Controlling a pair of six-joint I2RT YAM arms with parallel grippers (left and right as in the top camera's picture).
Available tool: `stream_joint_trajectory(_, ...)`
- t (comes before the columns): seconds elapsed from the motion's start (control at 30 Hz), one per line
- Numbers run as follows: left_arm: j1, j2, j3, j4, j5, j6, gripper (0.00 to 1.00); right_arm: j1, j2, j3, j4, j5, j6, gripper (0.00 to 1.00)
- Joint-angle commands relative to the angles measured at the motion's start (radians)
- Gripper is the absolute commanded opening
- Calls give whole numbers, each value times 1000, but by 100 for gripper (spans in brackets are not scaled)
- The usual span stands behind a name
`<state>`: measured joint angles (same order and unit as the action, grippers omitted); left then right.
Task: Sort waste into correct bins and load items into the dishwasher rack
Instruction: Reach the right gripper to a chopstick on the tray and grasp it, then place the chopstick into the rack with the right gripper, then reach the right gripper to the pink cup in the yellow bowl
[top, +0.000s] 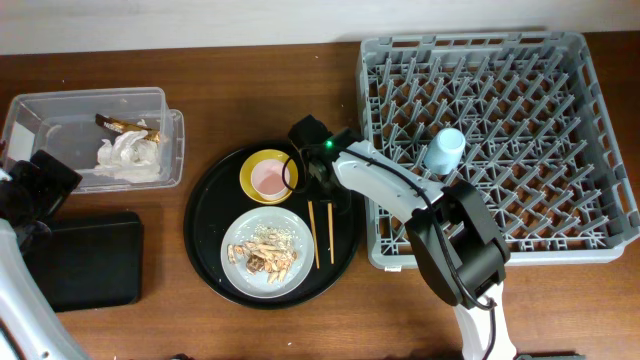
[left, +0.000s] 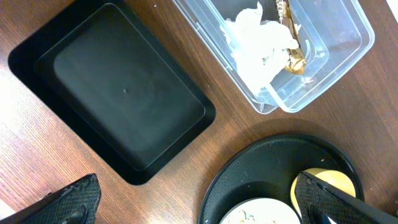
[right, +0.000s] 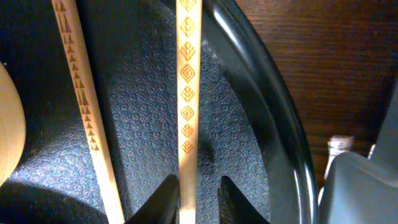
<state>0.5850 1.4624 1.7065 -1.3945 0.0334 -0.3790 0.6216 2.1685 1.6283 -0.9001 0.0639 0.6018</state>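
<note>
A pair of wooden chopsticks lies on the large round black tray. Beside them are a yellow bowl with the pink cup inside, and a grey plate bearing food scraps. My right gripper is low over the chopsticks' far ends. In the right wrist view its fingers straddle one chopstick, slightly open, with the other chopstick to the left. My left gripper is wide open and empty above the table. The light blue cup stands in the dishwasher rack.
The clear box at the far left holds the foil wrapper and white crumpled paper. The shallow black tray lies in front of it. In the left wrist view the box, black tray and round tray show.
</note>
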Motion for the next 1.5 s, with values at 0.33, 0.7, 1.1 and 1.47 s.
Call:
stream_joint_trajectory(0.33, 3, 0, 2, 1, -3, -2, 99, -29, 27, 163, -141, -3, 8, 4)
stream_joint_trajectory(0.7, 3, 0, 2, 1, -3, -2, 99, -412, 15, 637, -401, -56, -498, 4)
stream_joint_trajectory(1.1, 3, 0, 2, 1, -3, -2, 99, -477, 72, 597, -289, -154, -497, 17)
stream_joint_trajectory(1.47, 3, 0, 2, 1, -3, -2, 99, -452, -3, 599, -460, -507, -490, 81)
